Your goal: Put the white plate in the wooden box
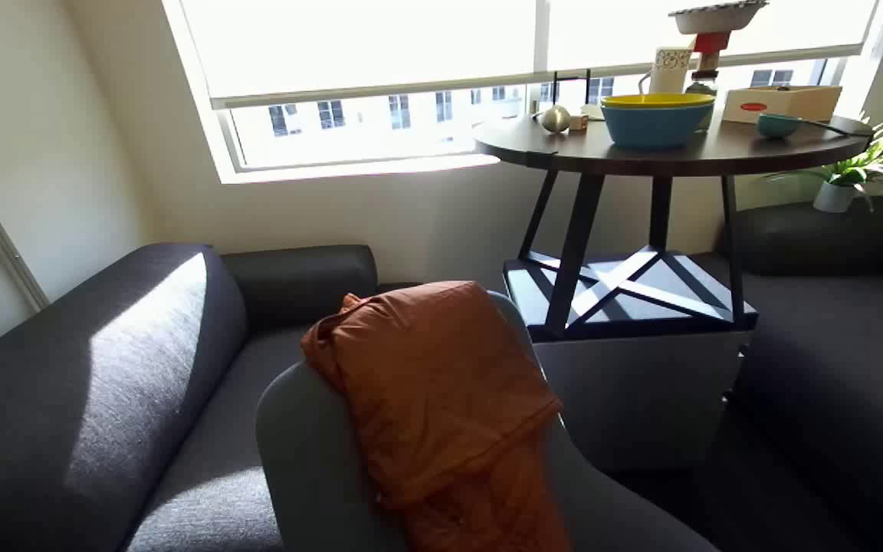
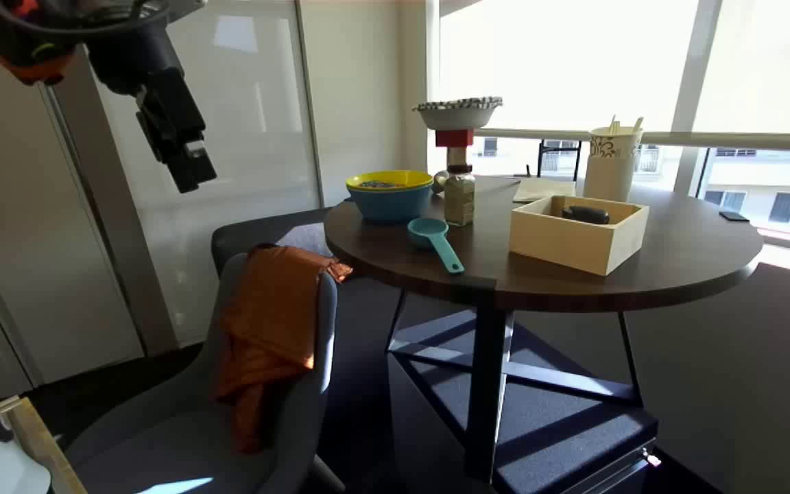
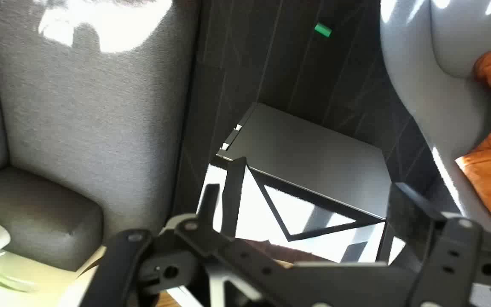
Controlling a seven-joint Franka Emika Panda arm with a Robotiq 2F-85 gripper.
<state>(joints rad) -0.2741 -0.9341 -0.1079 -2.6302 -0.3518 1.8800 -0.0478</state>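
Note:
The wooden box [image 2: 559, 237] is low, pale tan and open-topped. It stands on the round dark table [image 2: 697, 254] with a dark object [image 2: 585, 215] inside; it also shows in an exterior view [image 1: 782, 103]. A white dish [image 2: 455, 119] with a checkered cloth on it is perched on a stack of a red block, a wooden piece and a jar. It may be the white plate, and also shows in an exterior view [image 1: 717, 20]. My gripper [image 2: 190, 168] hangs in the air, well away from the table. In the wrist view its fingers [image 3: 309, 209] are wide apart with nothing between them.
On the table are a blue bowl with a yellow one in it [image 2: 389, 202], a teal scoop [image 2: 439, 245], the jar [image 2: 461, 199], a patterned cup [image 2: 611, 165], a flat cream item [image 2: 544, 189] and a silver ball [image 1: 556, 119]. A chair with an orange jacket [image 2: 271, 309] stands beside it.

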